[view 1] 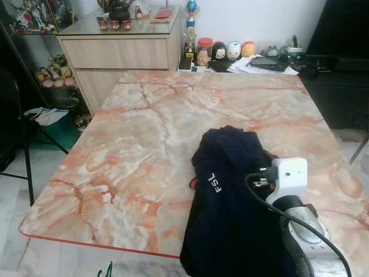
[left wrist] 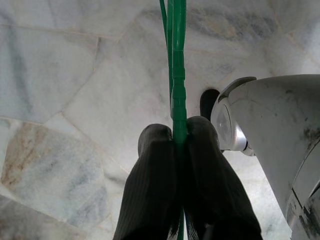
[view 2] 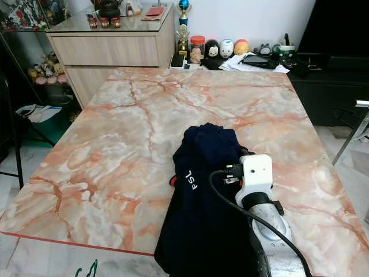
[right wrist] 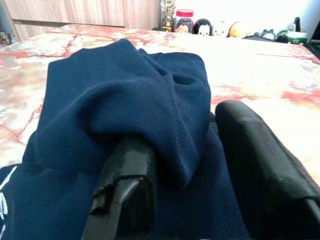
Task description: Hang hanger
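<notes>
one broad tabletop (view 1: 144, 133), glossy, veined in peach, rust and white like marble, with a thin red edge along the near side. across its near right part, draped over the edge, a heap of navy shirt (view 1: 230, 208): soft knit, fine ribbed weave, rumpled into rounded folds, white letters on one fold. resting against the shirt, the right tool (right wrist: 187, 165), two thick matte black fingers spread apart, cloth bunched between and over them, no firm pinch on it; behind it a white boxy wrist housing and a looping black cable. along the far edge, a pale wood cabinet (view 1: 121, 52) with a glass top, plus small round figurines and a trophy. low by the pale marbled floor (left wrist: 75, 90), the left tool (left wrist: 179, 132) clenched on a thin green hanger (left wrist: 177, 75), a slim ridged plastic rod pinched between two ribbed black fingers.
</notes>
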